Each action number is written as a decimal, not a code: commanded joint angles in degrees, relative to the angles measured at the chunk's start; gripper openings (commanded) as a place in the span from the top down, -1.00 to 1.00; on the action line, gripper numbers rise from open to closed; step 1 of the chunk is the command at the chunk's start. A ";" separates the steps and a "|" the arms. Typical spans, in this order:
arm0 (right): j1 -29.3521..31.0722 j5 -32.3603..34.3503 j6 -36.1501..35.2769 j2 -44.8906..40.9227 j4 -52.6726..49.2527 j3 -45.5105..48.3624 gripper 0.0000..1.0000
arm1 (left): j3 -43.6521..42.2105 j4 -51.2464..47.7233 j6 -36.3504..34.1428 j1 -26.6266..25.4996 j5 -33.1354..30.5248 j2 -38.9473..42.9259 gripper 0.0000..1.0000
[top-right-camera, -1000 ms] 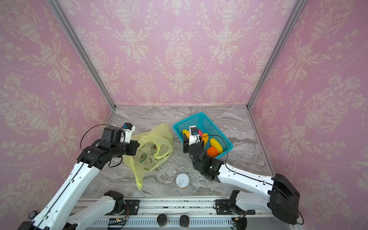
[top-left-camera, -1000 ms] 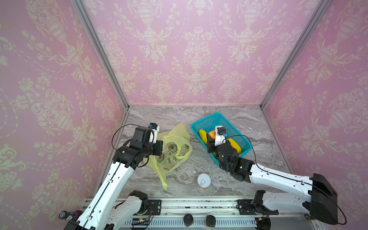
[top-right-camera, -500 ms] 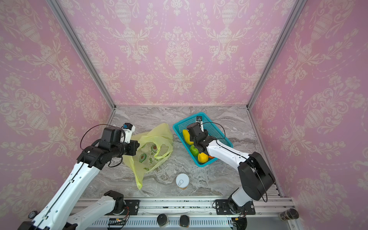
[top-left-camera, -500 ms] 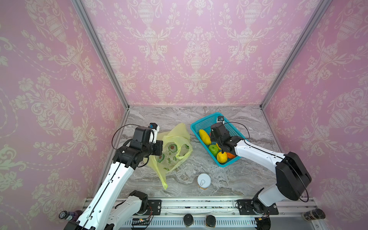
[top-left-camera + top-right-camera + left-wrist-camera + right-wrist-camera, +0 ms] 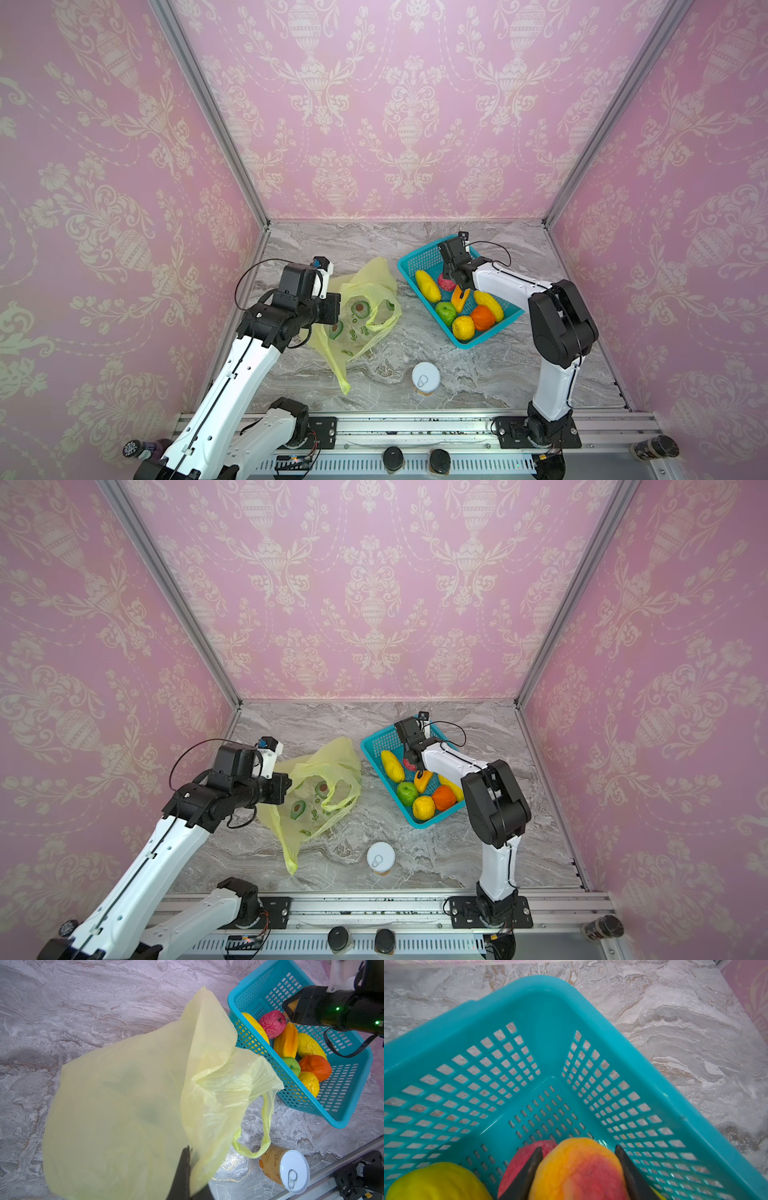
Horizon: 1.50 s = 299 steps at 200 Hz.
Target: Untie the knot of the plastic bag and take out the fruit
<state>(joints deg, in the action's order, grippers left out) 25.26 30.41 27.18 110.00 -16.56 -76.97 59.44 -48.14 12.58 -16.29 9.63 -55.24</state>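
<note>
so the left gripper (image 5: 187,1154) is pinched shut on the plastic bag (image 5: 358,308), which slumps on the marble table (image 5: 415,243) beside the teal basket (image 5: 420,258), and the right gripper (image 5: 578,1147) has its jaws partway apart around an orange-red fruit (image 5: 577,1169) over that basket's other fruit (image 5: 482,318)

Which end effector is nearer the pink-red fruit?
Right. The right end effector is close over the pink-red fruit in the teal basket; the left end effector grips the plastic bag outside it.

One plastic bag (image 5: 361,307): translucent yellow-green, avocado print, untied, crumpled, beside teal basket (image 5: 424,257). Assorted toy fruit (image 5: 463,328): yellow, red, green, orange, inside basket.
</note>
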 commanded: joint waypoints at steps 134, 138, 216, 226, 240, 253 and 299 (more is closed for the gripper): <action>0.10 -2.20 0.83 -21.27 -2.47 7.28 -0.93 | 7.89 -1.20 1.75 5.46 0.43 -7.82 1.00; 0.05 -2.12 0.75 -22.67 -2.66 7.74 -0.93 | 8.92 -1.36 2.16 5.43 1.03 -8.48 1.00; -0.95 3.83 0.54 -44.75 -12.89 11.91 -1.00 | 21.22 9.16 17.80 6.30 -1.27 -15.52 1.00; -1.06 3.19 -0.06 -46.30 -14.96 10.95 -1.00 | 20.34 11.31 19.05 6.68 -3.48 -16.30 1.00; -1.02 1.28 0.47 -48.96 -17.43 10.57 -1.00 | 17.78 16.06 19.45 7.01 -4.04 -17.24 1.00; -1.01 -2.14 -0.04 -52.90 -14.60 13.43 -1.00 | 15.22 18.18 19.63 7.14 -6.95 -18.11 1.00; -1.18 -3.16 -9.21 -65.00 -5.53 19.39 -1.00 | 3.26 29.00 19.57 7.21 -11.72 -16.41 0.98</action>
<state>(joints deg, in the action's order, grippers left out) 24.45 25.26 23.22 48.88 -26.15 -60.16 67.02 -26.37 30.98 -9.54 2.28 -73.01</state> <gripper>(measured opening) 0.999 0.047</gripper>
